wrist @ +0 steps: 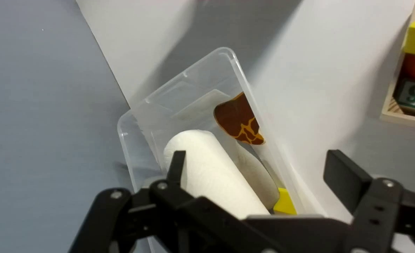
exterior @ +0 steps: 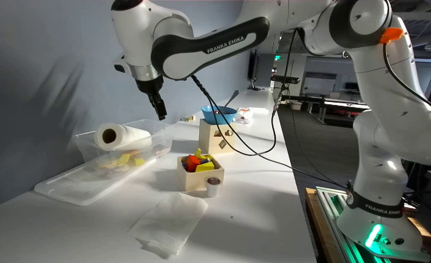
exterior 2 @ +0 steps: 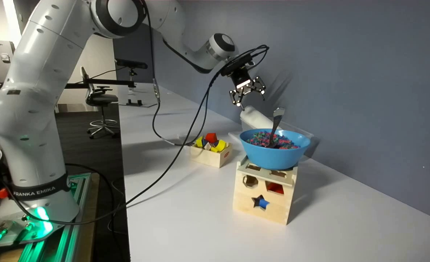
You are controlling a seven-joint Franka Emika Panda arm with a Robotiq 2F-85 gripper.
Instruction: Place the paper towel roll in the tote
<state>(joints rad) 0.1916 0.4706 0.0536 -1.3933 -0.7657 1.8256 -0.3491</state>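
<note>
The white cylindrical paper towel roll [exterior: 129, 136] lies inside the large rectangular tote of clear translucent plastic [exterior: 164, 136], which stands on the white counter [exterior: 259, 193] beside the blue-grey wall [exterior: 91, 44]. In an exterior view the black fingers [exterior: 160, 110] hang apart from the roll, above the tote's 2 o'clock end. They are released: the wrist view has them spread wide, one at 7 o'clock, the other at 4.

Much is covered. In an exterior view the round blue plastic bowl [exterior 2: 273, 154], set on a pale wooden shape-sorting box [exterior 2: 243, 198], masks the roll's 4 o'clock end and most of the tote. In the wrist view the black linkage [wrist: 207, 218] blocks the roll's lower part, and the small pale wooden box of blocks [wrist: 407, 120] is cut off toward 3 o'clock. The yellow pieces [exterior: 124, 159] below the roll blur through the plastic; whether the tote overlaps the flat translucent panel [exterior: 69, 188] at its 8 o'clock, I cannot tell.

In an exterior view the roll's dark round core hole [exterior: 109, 136] faces 9 o'clock and toward the camera, the long axis receding to 3. Seen past the bowl, that axis slants from 10 to 4 o'clock; in the wrist view, from 11 to 5, with a brown-and-orange patterned piece [wrist: 233, 123] at 2 o'clock of the upper end.
</note>
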